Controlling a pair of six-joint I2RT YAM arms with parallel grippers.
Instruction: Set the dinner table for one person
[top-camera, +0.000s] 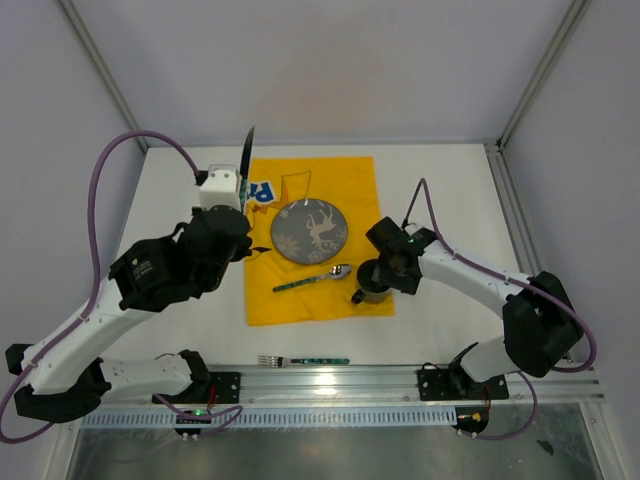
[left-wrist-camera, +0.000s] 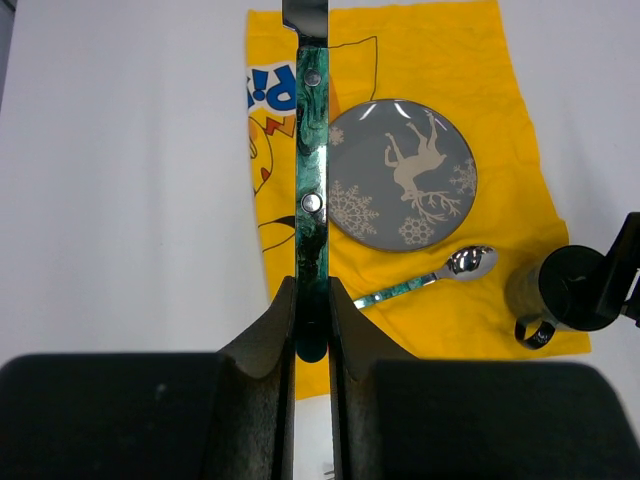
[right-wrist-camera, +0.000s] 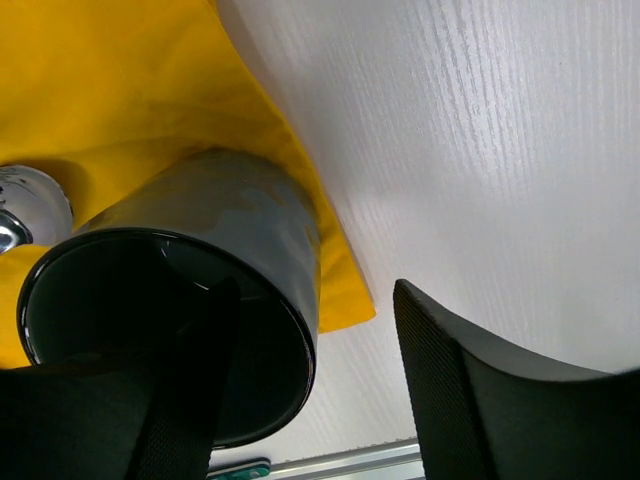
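Now: table (top-camera: 445, 195) white and wide, carrying everything. Cloth (top-camera: 352, 185) spread mid-table. Plate (top-camera: 310, 231) sits on the cloth's far half. Spoon (top-camera: 312, 279) lies on the cloth just near of it, bowl toward the mug (right-wrist-camera: 235, 205). Fork (top-camera: 302, 359) is off the cloth, on bare table by the near edge.

Mug stands on the cloth's near right corner. My right gripper (right-wrist-camera: 310, 300) straddles its rim: one finger down inside, the other outside and clear of the wall, jaws spread, no squeeze. Rest of the interior is dark; cannot tell contents.

My left gripper (left-wrist-camera: 312, 300) is pinched tight on the knife (left-wrist-camera: 312, 130) handle, blade pointing away. The handle hides a strip of the cloth's left part.
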